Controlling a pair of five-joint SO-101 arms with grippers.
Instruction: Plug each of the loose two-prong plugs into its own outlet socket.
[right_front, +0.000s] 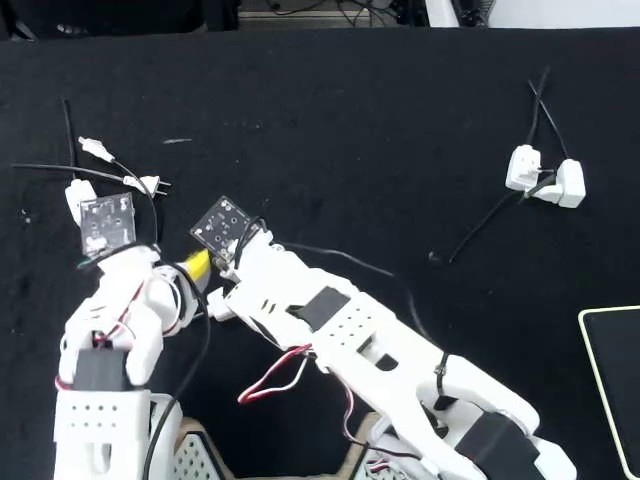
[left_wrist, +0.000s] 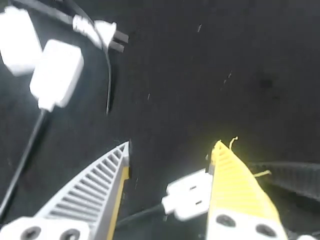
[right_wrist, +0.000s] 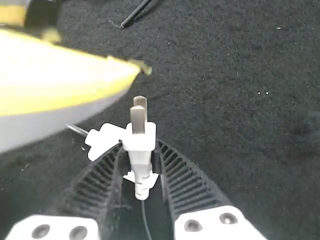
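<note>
My right gripper (right_wrist: 140, 146) is shut on a white two-prong plug (right_wrist: 138, 136), prongs pointing away from the wrist. A small white socket piece (right_wrist: 102, 140) lies right beside it on the black table. My left gripper (left_wrist: 170, 147) is open, and a white outlet socket (left_wrist: 189, 200) lies on the table below its yellow finger (left_wrist: 232, 185). In the high view both grippers meet left of centre, the left gripper (right_front: 195, 268) and the right gripper (right_front: 230, 256) almost touching. A loose plug (right_front: 150, 184) (left_wrist: 102, 31) lies beyond the left arm, next to two white outlet blocks (left_wrist: 55, 75).
Two more white outlet blocks (right_front: 545, 178) with black cables sit at the far right. A flat dark panel with a pale rim (right_front: 612, 372) lies at the right edge. Thin black cords (right_front: 60, 172) trail across the far left. The table (right_front: 350, 130) is black cloth.
</note>
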